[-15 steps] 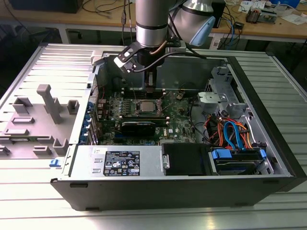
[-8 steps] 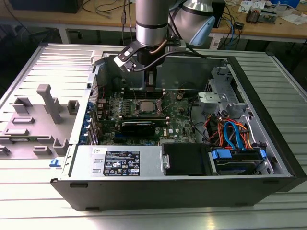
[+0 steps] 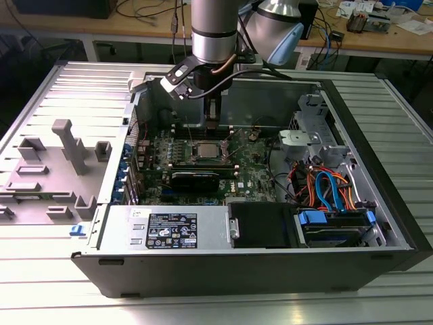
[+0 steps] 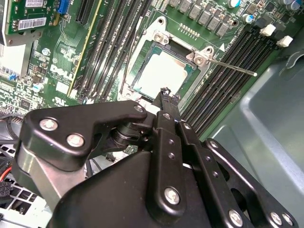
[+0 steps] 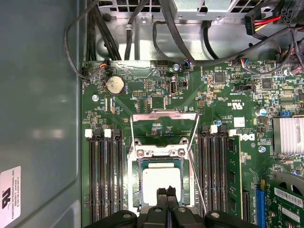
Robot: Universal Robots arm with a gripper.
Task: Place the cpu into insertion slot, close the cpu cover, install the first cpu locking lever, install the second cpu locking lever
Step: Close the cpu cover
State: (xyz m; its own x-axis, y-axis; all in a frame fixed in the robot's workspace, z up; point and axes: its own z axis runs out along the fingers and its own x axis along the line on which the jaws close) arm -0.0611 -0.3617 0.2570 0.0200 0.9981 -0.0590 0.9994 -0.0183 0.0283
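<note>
The cpu [image 5: 161, 176] sits in insertion slot [image 5: 137, 190], beneath closed fingers [image 5: 162, 199]

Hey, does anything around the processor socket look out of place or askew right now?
The cpu lies square in the insertion slot, but the cpu cover is swung open off it, and a thin locking lever sticks out at a slant toward the memory slots. Nothing looks damaged.

Your arm ends in a brushed silver-grey metal wrist cylinder [image 3: 213, 30], with a pale blue joint cap [image 3: 287, 42] beside it and a black cable [image 3: 203, 93] looping beneath. Your matte black metal gripper [image 4: 166, 93] is built of jointed link plates pinned by round silver screws [image 4: 172, 195], tapering to slim black fingers [image 5: 163, 197].
</note>
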